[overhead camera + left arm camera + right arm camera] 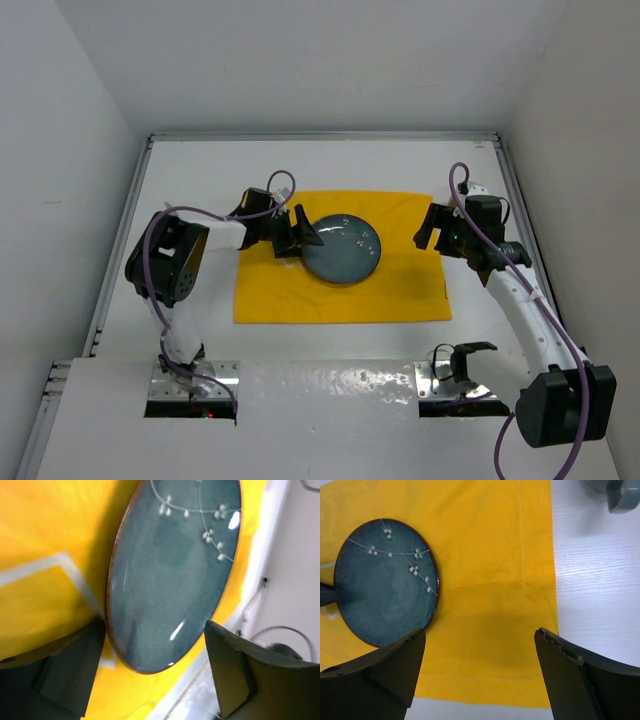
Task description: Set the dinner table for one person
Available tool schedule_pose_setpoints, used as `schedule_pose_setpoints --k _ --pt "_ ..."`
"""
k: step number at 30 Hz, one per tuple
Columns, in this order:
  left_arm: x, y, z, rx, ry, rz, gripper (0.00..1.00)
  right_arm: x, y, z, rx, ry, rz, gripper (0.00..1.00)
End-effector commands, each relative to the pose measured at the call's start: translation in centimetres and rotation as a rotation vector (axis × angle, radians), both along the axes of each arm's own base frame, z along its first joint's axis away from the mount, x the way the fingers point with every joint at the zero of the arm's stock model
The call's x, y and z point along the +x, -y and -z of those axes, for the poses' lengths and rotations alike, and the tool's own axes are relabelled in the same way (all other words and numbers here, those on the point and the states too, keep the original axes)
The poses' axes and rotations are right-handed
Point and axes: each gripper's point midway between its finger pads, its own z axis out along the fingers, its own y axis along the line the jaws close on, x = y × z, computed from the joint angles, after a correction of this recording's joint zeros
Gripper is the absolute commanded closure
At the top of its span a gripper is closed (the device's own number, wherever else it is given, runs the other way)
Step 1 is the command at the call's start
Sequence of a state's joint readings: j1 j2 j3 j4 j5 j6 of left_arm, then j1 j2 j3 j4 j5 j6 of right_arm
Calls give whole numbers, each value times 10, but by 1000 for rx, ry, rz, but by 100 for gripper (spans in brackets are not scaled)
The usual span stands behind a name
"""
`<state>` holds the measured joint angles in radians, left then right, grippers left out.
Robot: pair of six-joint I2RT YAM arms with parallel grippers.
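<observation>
White laminate tabletop, the dinner table (200, 170), fills the enclosure floor, with thin metal rails (320, 135) along its edges and plain white walls (60, 120) on three sides. At mid-table lies a rectangular yellow placemat (400, 290), flat and slightly creased; part of a white outline drawing (65, 560) on it shows in the left wrist view. A blue-grey plate (342, 248) with a brown rim and a pale blossom-branch pattern rests on the placemat, about at its middle. The left gripper (303, 240) sits low at the plate's left rim with its fingers spread. In the wrist view the rim lies between the two fingers; whether either pad touches it cannot be told. The left arm reaches in over the placemat's left part, so that side of the plate is covered from above. The right gripper (480, 631) hangs over the placemat's right edge, well apart from the plate, with its fingers spread wide and only cloth and bare table beneath. Purple cables (150, 250) loop along both arms. A grey object (620, 495) at the far corner of the right wrist view is cut off and cannot be identified.
</observation>
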<state>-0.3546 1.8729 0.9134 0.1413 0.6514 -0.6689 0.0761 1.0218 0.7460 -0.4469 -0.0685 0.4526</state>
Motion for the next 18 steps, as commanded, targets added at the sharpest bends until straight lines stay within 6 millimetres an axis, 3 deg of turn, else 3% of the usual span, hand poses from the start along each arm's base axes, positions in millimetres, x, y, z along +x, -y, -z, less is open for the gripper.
schedule_pose_setpoints --k 1,5,6,7,9,10,11,12,15,18 --pt "0 -20 -3 169 18 -23 19 10 8 -14 -34 63 46 11" --pt "8 -37 -28 269 73 -71 14 14 29 -17 -108 46 147 13" --pt "7 -50 -28 338 78 -93 14 18 33 -22 -120 51 166 14" --pt "11 -55 -43 358 120 -114 13 20 40 -24 -144 53 195 15" --pt "11 -77 -51 471 155 -151 13 29 45 -29 -170 57 219 18" --pt "12 -85 -69 490 203 -172 12 30 53 -30 -204 46 245 19" --pt "11 -91 -75 515 223 -182 12 34 56 -23 -231 10 246 19" --pt "10 -104 -80 567 245 -200 11 40 59 -31 -252 16 253 19" --pt "-1 -125 -107 596 331 -240 10 52 75 -27 -365 -37 247 19" --pt "-13 -138 -110 599 363 -260 7 70 85 -22 -443 -48 200 25"
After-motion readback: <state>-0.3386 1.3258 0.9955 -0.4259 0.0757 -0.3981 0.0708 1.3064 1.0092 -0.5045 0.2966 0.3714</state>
